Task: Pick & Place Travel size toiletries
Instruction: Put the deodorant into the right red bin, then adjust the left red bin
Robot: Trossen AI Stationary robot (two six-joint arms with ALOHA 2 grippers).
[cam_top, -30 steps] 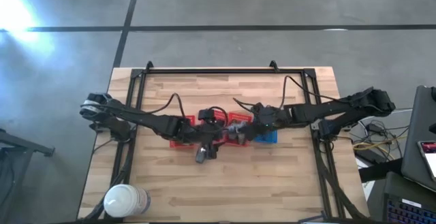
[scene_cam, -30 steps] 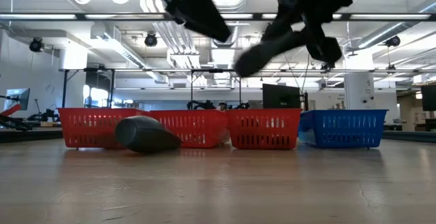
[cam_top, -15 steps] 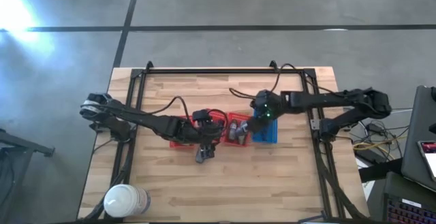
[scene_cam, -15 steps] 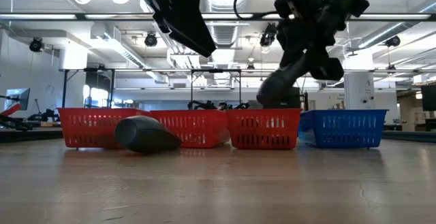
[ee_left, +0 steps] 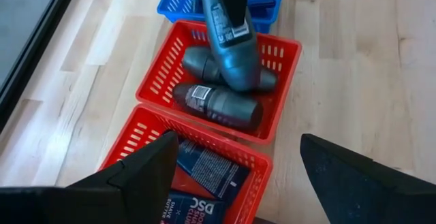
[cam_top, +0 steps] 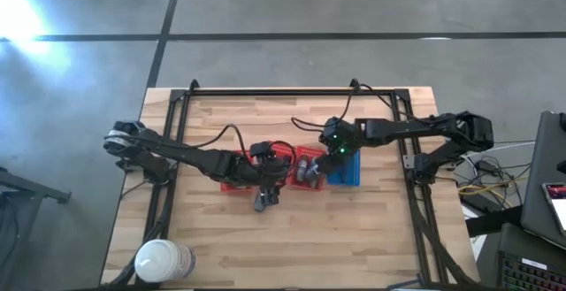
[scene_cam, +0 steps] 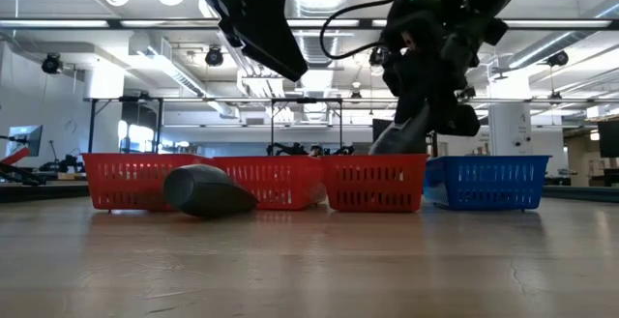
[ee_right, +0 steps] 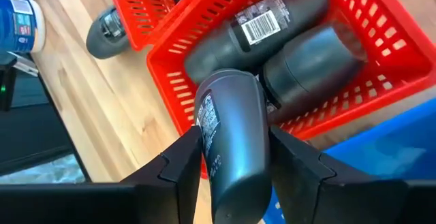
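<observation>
A: Because the grey tube [ee_right: 231, 142] hangs cap-down between the right gripper [ee_right: 231, 156]'s fingers, over the rightmost red basket, what do you judge the step to be?

B: Placement. The jaws pinch the tube by its flat end, with the cap end just above two grey bottles [ee_left: 218, 105] already lying in that basket. A drop from there should land it with its kind.

A: Where is that basket on the worktop?

B: Near the centre, in a row running across: two red baskets on the left, the rightmost red one next, then a blue basket [cam_top: 347, 174] on the right.

A: And the left gripper [ee_left: 235, 159]?

B: It hovers over the middle red basket, jaws spread wide and holding nothing; probably waiting its turn.

A: What does each view add?

B: The left wrist view shows flat dark-blue packets [ee_left: 208, 173] in the middle red basket, their labels partly legible. The right wrist view shows the barcode label on a bottle, and one more grey bottle [ee_right: 109, 33] lying on the worktop just beside the red baskets, on their front side. The low view confirms that bottle rests on the wood. The high view shows the white roll [cam_top: 164, 260] at the front left corner.
</observation>
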